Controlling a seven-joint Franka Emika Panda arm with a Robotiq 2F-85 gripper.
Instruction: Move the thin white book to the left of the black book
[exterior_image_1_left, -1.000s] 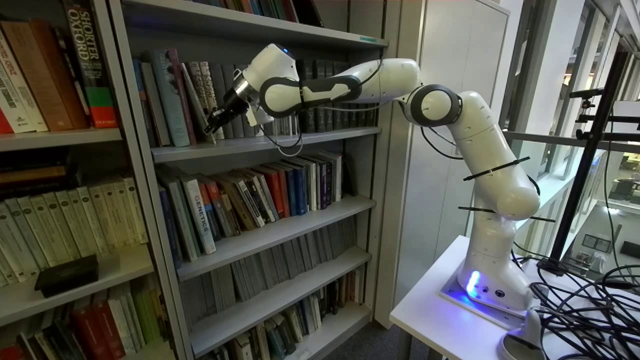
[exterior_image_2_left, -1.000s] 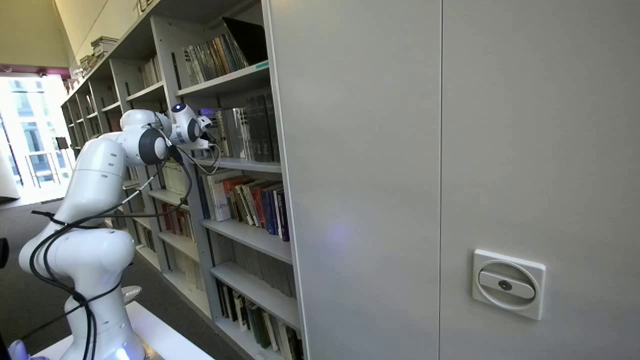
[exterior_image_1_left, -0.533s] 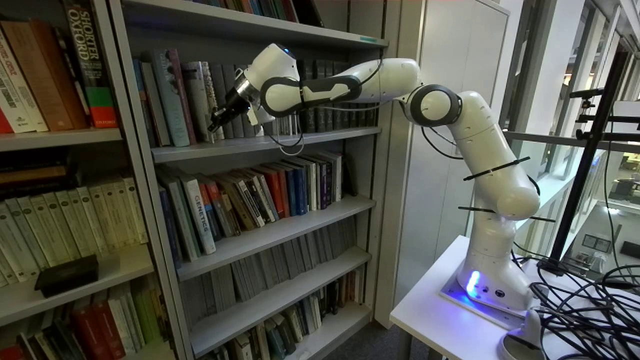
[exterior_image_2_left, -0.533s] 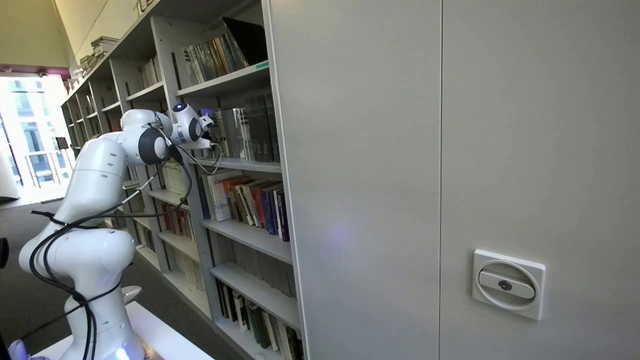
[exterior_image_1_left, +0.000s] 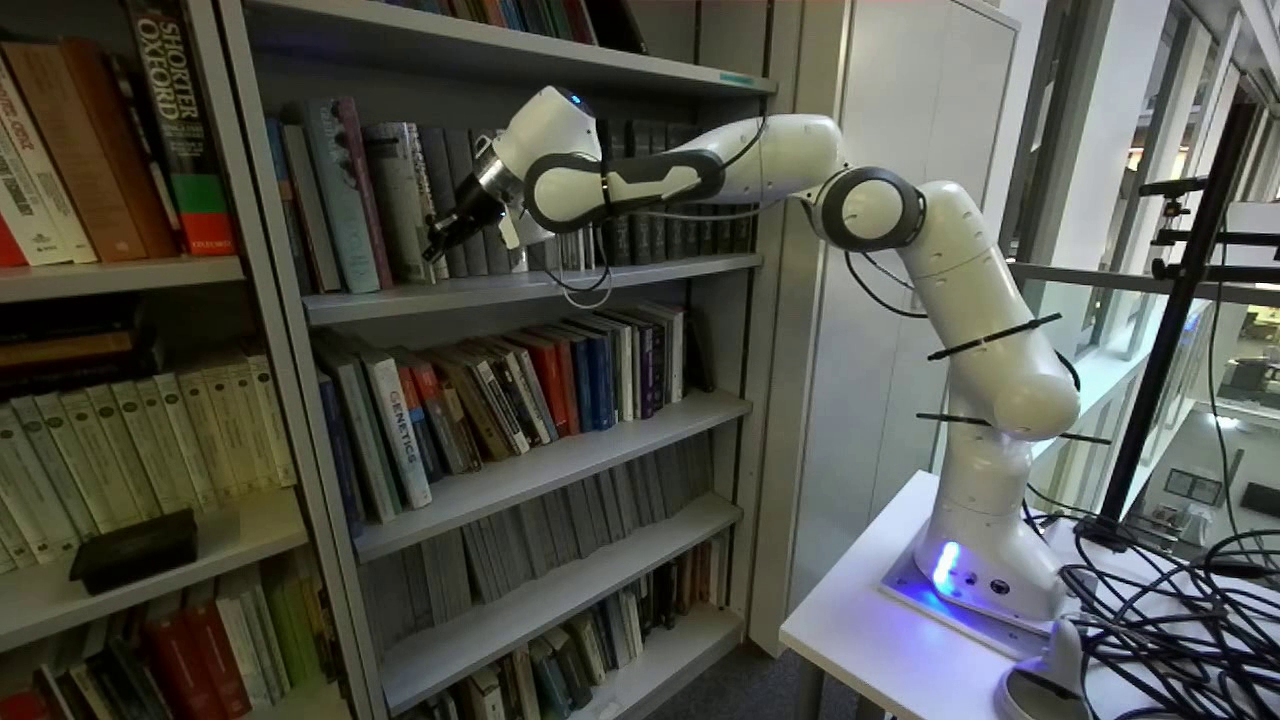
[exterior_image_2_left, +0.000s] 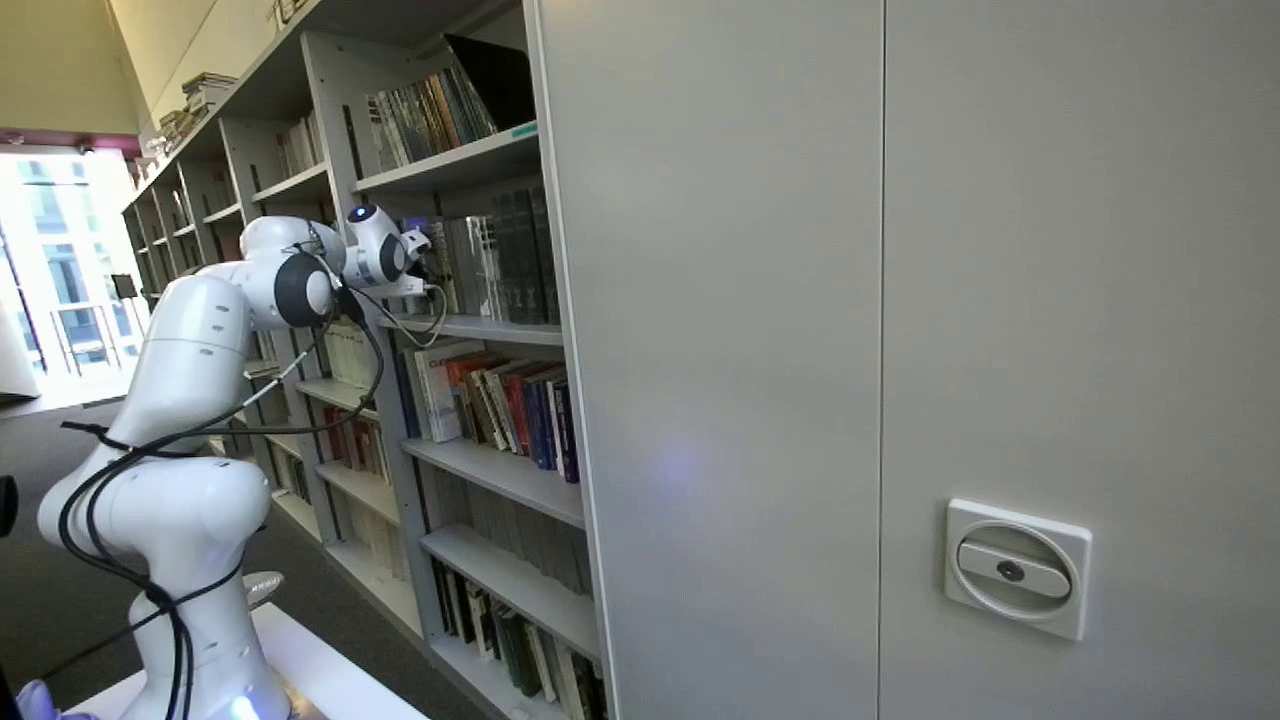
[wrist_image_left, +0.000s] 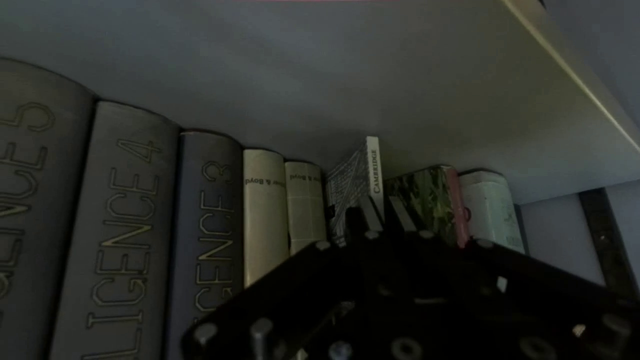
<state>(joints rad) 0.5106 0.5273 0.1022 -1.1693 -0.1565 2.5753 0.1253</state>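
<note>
The thin white book (wrist_image_left: 373, 167), with CAMBRIDGE on its slim spine, stands between my gripper's (wrist_image_left: 384, 212) two fingertips in the upside-down wrist view. The jaws are shut on it low on the spine. In an exterior view the book shows its pale cover (exterior_image_1_left: 395, 205) and stands nearly upright, with my gripper (exterior_image_1_left: 432, 242) at its lower front edge. Farther right on that shelf is a row of black volumes (exterior_image_1_left: 685, 235), also visible in an exterior view (exterior_image_2_left: 525, 255). Which of them is the black book I cannot tell.
Left of the held book stand a purple-spined book (exterior_image_1_left: 365, 190) and a light blue one (exterior_image_1_left: 335, 195). Pale volumes (wrist_image_left: 265, 200) and grey INTELLIGENCE volumes (wrist_image_left: 130, 210) adjoin it on the right. The shelf board (exterior_image_1_left: 520, 285) runs just below my gripper; another shelf (exterior_image_1_left: 510, 45) is above.
The jaws have shut on the thin white book. It has swung from a lean to nearly upright, showing more of its cover, while my gripper shifted slightly right.
</note>
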